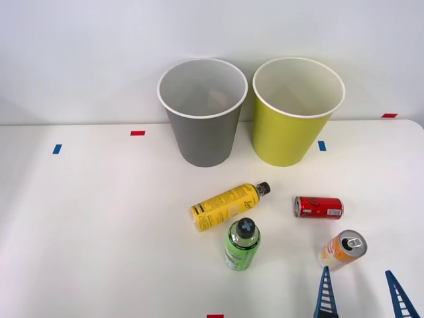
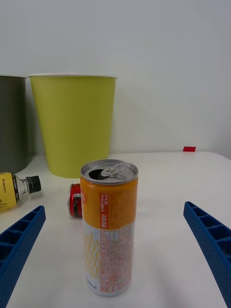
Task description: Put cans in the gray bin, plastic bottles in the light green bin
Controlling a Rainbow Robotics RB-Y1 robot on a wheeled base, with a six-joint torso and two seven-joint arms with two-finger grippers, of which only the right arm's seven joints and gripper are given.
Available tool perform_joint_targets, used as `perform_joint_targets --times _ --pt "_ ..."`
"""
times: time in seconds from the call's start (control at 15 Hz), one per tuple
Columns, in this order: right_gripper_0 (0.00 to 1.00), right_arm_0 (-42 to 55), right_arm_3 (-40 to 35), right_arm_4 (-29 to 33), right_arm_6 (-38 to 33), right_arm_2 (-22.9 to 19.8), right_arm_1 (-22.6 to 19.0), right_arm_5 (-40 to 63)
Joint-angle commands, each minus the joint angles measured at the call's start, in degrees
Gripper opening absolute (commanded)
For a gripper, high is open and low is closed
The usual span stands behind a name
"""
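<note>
- Across the whole front view: white table (image 1: pixel 86 225) w/ small red & blue tape marks, plain white wall behind; table's near edge cut off by frame.
- At table's far side, two tall bins upright, side by side: gray bin (image 1: pixel 202 112) on left, light green bin (image 1: pixel 295 112) on right. Wrist view cuts gray bin (image 2: pixel 12 125) off at frame edge; light green bin (image 2: pixel 73 122) shows whole.
- Mid-table: yellow bottle (image 1: pixel 225 206) on its side, black cap pointing toward light green bin; wrist view shows just its cap end (image 2: pixel 14 188).
- Just nearer: green bottle (image 1: pixel 242 244) upright, black cap on top.
- Right of yellow bottle: red can (image 1: pixel 318 207) on its side; in wrist view mostly hidden behind orange can.
- Orange-and-white can (image 1: pixel 342 249) upright, tab opened, label print too small to read.
- Right gripper (image 1: pixel 363 295): blue fingers spread wide, holding nothing; orange can (image 2: pixel 109 226) sits just ahead, roughly between fingers (image 2: pixel 19 240), not touching.
</note>
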Motion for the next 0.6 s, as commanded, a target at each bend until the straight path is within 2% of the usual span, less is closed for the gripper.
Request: perform_joint_targets --times 0.07,0.6 --pt "1.0 -2.4 0.0 0.5 0.3 -1.3 1.0 2.7" --pt "1.0 -9.5 1.4 0.2 -0.1 -3.3 1.5 8.9"
